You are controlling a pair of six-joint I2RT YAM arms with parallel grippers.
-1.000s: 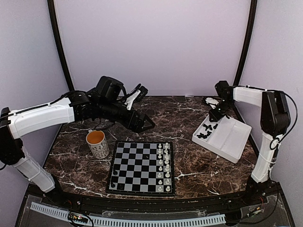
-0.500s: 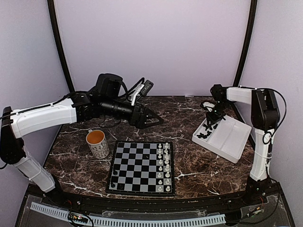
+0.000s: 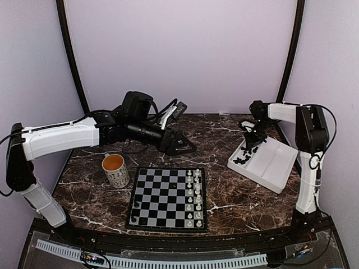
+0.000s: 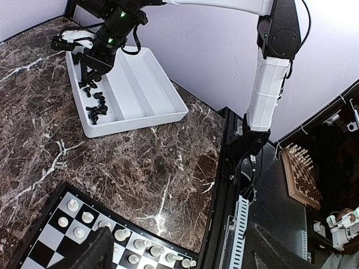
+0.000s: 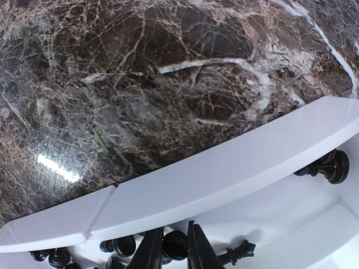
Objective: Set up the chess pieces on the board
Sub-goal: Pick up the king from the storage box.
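Your right pincer (image 5: 174,230) straddled one of the black chess pieces (image 5: 175,245) in the white tray (image 5: 224,174), jaws narrow, can't tell if clamped; that pile lay at 2 o'clock from the board (image 3: 168,197), far nearer this arm than your released, empty left pincer (image 3: 182,148) at board's 12.

The white tray (image 5: 196,185) partly hides several chess pieces (image 5: 331,167).
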